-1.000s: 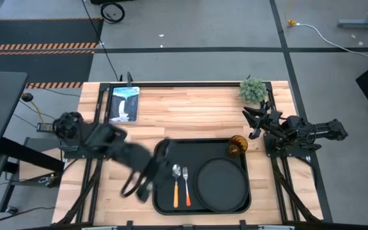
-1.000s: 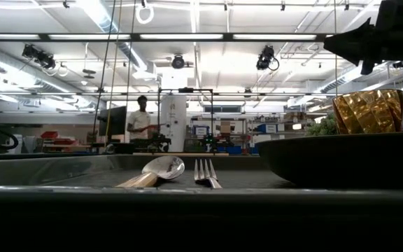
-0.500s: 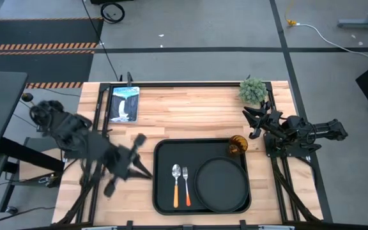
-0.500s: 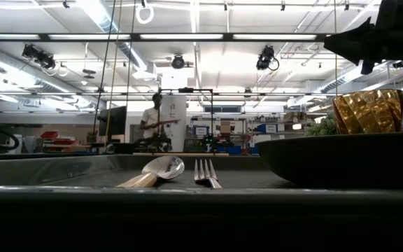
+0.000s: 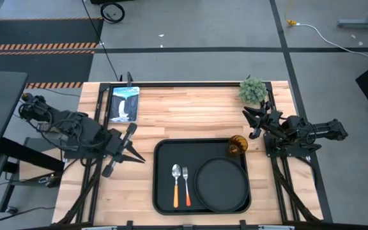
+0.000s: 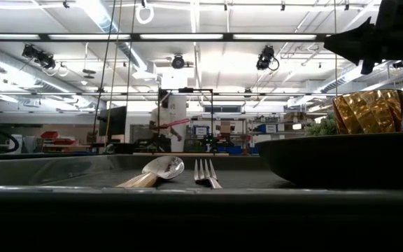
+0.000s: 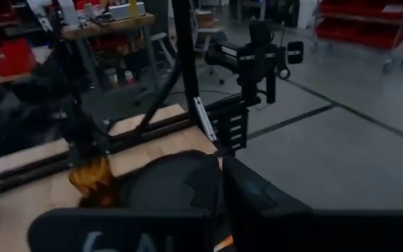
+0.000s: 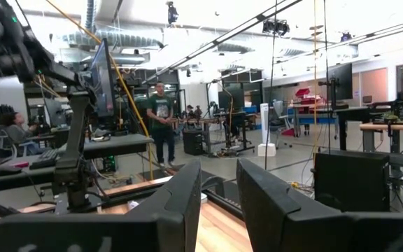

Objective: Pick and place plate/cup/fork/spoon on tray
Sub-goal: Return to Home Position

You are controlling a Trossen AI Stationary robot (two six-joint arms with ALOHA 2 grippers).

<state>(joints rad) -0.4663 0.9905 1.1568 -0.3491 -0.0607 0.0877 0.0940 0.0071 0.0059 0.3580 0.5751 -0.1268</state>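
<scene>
On tray: fork, spoon parallel, heads pointing far edge. Left gripper shut, empty; right gripper parted, empty.

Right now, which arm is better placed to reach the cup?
Right. The right gripper hangs open just beyond the tray's far right corner, close to the cup. The left gripper is off the tray's left side, with the tray's whole width between it and the cup.

No legible text or labels.
</scene>
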